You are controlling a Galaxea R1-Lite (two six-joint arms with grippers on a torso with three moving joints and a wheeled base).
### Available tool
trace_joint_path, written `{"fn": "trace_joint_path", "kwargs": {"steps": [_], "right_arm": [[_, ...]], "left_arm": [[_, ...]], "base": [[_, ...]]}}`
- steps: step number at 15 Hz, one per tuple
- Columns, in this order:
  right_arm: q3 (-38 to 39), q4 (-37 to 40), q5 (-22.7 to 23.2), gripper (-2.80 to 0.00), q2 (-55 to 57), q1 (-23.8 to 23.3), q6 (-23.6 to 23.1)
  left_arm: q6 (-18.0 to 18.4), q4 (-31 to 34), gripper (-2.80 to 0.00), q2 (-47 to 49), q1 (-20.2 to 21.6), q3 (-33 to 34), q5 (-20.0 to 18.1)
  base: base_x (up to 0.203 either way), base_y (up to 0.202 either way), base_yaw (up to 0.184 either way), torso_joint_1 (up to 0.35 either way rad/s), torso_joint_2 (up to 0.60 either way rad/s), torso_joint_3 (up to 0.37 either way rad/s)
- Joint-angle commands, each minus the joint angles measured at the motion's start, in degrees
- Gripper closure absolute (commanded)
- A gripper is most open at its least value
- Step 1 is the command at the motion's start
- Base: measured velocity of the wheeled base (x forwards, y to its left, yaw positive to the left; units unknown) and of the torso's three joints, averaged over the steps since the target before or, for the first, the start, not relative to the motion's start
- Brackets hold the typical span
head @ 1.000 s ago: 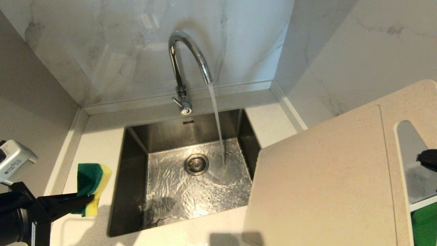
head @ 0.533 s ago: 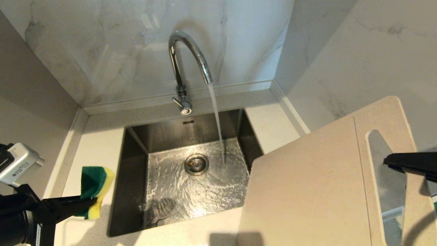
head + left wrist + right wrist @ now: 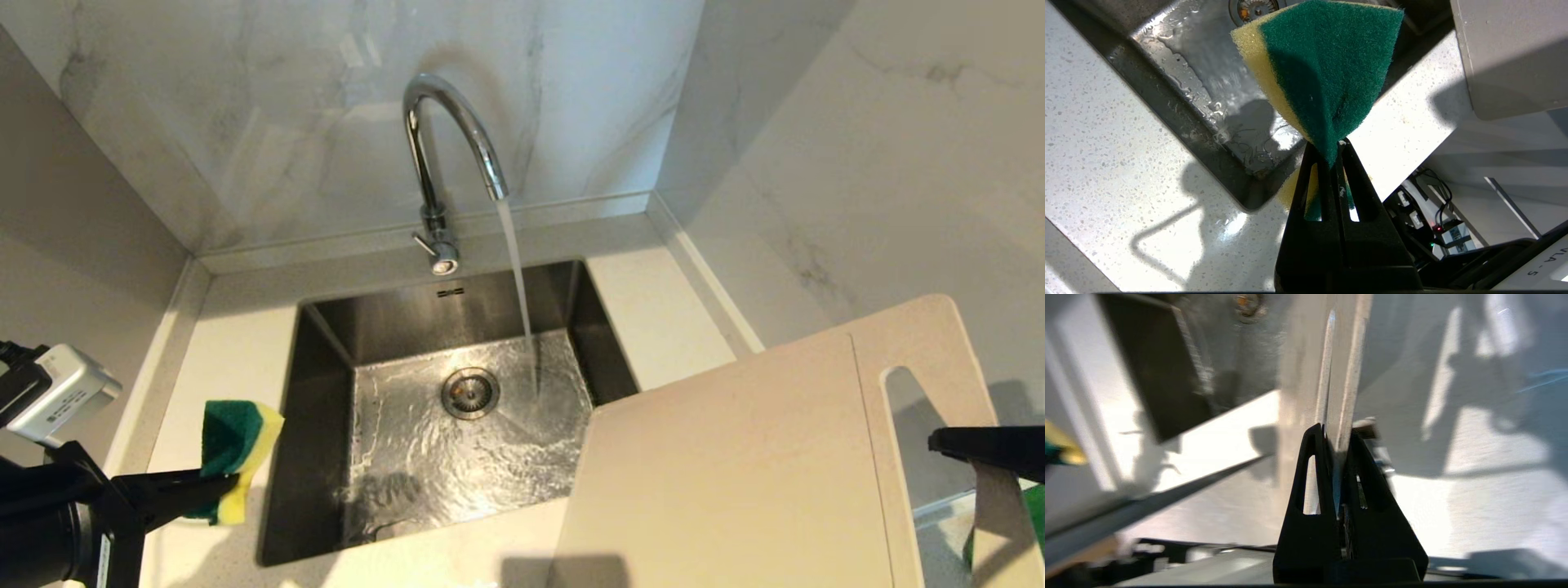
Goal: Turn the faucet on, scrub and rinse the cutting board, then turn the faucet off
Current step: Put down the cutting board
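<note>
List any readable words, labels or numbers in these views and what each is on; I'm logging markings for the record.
"VLA - 5": partial label on the white housing at the edge of the left wrist view.
Sticker on the silver camera in the head view: too small to read.
Nothing readable on the faucet, cutting board or sponge.

bright glare on wet sink (image 3: 457, 457); motion-blurred right wrist view

Glossy chrome faucet (image 3: 445, 147), wet steel sink (image 3: 326, 367), matt plastic cutting board (image 3: 735, 474).
</note>
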Motion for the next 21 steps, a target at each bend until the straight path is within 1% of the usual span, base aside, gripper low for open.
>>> {"fn": "trace_joint_path", "kwargs": {"steps": [1,3,5,7,9,13,15,17,19,21], "right_arm": [[1.8,0.2,-2.7,0.0,0.2,0.0,-3.4],[3.6,-0.3,-3.5,0.0,0.6,0.0,-5.1],[5.6,-0.4,-4.1,0.0,0.2,0.0,-9.7],[6.9,-0.8,-4.9,0.0,0.8,0.0,-11.4],[8.5,-2.5,-5.0,0.0,1.8,0.0,-12.8],[14.0,-7.3,-5.2,0.0,5.3,0.0,-18.4],[16.3,-10.3,-5.1,0.0,8.4,0.0,-19.1],[18.7,-15.0,-5.1,0.0,11.7,0.0,-18.9],[22.2,-23.1,-4.6,0.0,13.4,0.0,-18.3],[27.0,-33.0,-4.5,0.0,16.9,0.1,-18.5]], "left_arm": [[0.0,-0.1,0.0,0.2,0.0,0.1,0.0],[0.0,-0.2,0.0,0.4,0.0,0.2,0.0],[0.0,-0.2,0.0,0.4,0.0,0.2,-0.2],[0.0,-0.2,0.0,0.4,0.0,0.2,-0.2],[0.0,-0.2,0.0,0.2,0.0,0.2,-0.2],[0.0,-0.2,0.0,0.0,0.0,0.4,-0.2],[0.0,-0.2,0.0,0.0,0.0,0.3,-0.1],[0.0,-0.2,0.0,0.0,0.0,0.3,-0.2],[-0.1,-0.2,0.0,-0.1,0.0,0.4,-0.1],[-0.3,-0.2,0.0,-0.4,0.0,0.4,-0.2]], "base": [[0.0,0.0,0.0,0.0,0.0,0.0],[0.0,0.0,0.0,0.0,0.0,0.0],[0.0,0.0,0.0,0.0,0.0,0.0],[0.0,0.0,0.0,0.0,0.0,0.0],[0.0,0.0,0.0,0.0,0.0,0.0],[0.0,0.0,0.0,0.0,0.0,0.0],[0.0,0.0,0.0,0.0,0.0,0.0],[0.0,0.0,0.0,0.0,0.0,0.0],[0.0,0.0,0.0,0.0,0.0,0.0],[0.0,0.0,0.0,0.0,0.0,0.0]]}}
